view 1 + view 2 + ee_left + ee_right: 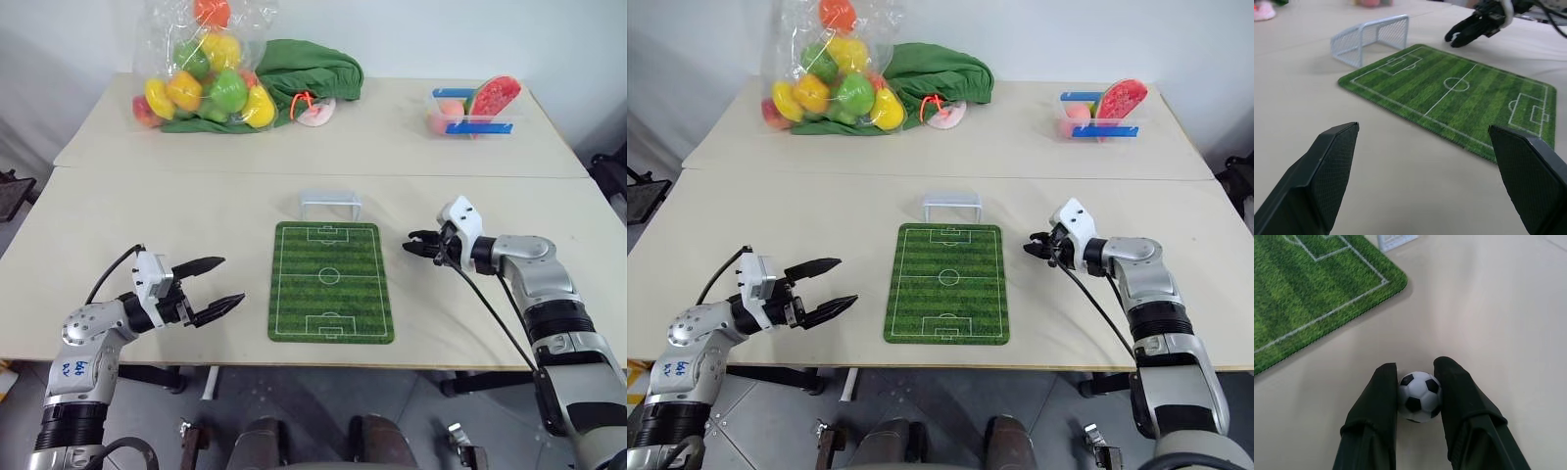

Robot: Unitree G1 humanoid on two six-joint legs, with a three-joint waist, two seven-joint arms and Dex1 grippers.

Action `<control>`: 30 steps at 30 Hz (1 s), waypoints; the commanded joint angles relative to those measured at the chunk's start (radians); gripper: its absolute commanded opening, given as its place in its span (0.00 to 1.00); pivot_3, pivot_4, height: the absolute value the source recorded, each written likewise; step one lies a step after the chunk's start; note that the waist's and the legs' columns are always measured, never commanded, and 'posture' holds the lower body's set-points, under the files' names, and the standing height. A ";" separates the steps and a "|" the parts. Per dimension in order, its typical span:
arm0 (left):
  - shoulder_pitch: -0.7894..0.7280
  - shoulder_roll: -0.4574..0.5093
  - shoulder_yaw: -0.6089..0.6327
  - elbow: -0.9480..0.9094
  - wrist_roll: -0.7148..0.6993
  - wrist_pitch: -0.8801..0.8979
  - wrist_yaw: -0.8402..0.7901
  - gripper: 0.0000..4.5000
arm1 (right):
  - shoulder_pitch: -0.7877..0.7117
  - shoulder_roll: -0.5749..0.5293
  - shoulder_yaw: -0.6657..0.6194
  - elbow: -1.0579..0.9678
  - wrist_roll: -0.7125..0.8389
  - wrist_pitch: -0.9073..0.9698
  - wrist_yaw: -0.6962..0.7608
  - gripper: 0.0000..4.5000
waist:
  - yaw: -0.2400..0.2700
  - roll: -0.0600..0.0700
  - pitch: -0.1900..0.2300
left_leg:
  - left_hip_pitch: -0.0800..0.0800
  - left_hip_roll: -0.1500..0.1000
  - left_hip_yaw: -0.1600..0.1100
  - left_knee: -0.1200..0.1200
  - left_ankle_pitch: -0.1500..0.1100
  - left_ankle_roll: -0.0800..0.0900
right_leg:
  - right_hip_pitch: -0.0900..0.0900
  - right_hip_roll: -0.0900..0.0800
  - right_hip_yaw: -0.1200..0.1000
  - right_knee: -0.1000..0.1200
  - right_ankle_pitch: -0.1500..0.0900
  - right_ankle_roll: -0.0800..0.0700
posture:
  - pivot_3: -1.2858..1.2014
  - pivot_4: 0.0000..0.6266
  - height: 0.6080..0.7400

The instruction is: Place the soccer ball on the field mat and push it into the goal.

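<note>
I work at a pale beige table (176,225) made of two tops pushed together, with a seam running across between them, and a plain white wall stands behind it. The field mat (330,281) lies flat on the near top, in front of me, and the goal (330,204) stands just beyond its far short edge, with its mouth toward the mat. My right gripper (1418,378) is low over the bare table, to the right of the mat near its far corner, and its two fingers are closed on the soccer ball (1420,396), one on each side. The ball is beside the mat, not on it. My left gripper (217,286) hovers on the left of the mat, its fingers spread wide and holding nothing. On the far top I see a clear bag of toy fruits (204,73), a green cloth (312,69) and a clear box with blue trim (468,114).
</note>
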 commanded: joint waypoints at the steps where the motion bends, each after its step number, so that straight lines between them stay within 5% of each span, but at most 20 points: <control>1: 0.004 -0.004 -0.011 -0.029 -0.034 -0.019 -0.060 1.00 | 0.024 -0.019 -0.046 -0.229 0.077 0.128 0.013 0.19 | 0.000 0.000 0.000 | 0.000 0.000 0.000 0.000 0.000 0.000 | -0.001 0.000 0.000 0.000 0.000 0.000 | 0.52 0.24 1.00; 6: 0.012 -0.018 -0.034 0.029 -0.027 -0.059 -0.138 1.00 | 0.134 0.004 0.053 -0.694 0.194 0.371 0.052 0.19 | 0.000 0.001 0.000 | -0.001 0.001 0.000 -0.001 0.000 0.000 | -0.002 0.001 0.000 0.002 0.000 0.000 | 0.52 0.24 1.00; 10: 0.004 -0.029 -0.042 0.066 -0.023 -0.096 -0.175 1.00 | 0.172 -0.016 0.203 -0.859 0.166 0.450 0.084 0.19 | 0.001 0.000 0.000 | -0.001 0.000 0.000 0.000 0.000 0.000 | -0.002 0.000 0.000 0.001 0.000 0.000 | 0.52 0.24 1.00; 15: 0.020 -0.024 -0.044 0.039 -0.044 -0.098 -0.226 1.00 | 0.185 -0.025 0.329 -0.850 0.103 0.405 0.122 0.19 | 0.008 0.000 0.000 | -0.002 -0.001 0.000 0.002 -0.001 0.001 | -0.002 0.000 0.000 0.001 0.000 0.000 | 0.52 0.24 1.00; 30: 0.077 -0.006 -0.040 -0.006 -0.024 -0.109 -0.214 1.00 | 0.133 0.053 0.429 -0.766 0.014 0.333 0.165 0.19 | 0.001 0.000 0.000 | -0.002 0.000 0.000 0.002 -0.001 0.001 | -0.003 0.000 0.000 0.002 0.000 0.000 | 0.52 0.24 1.00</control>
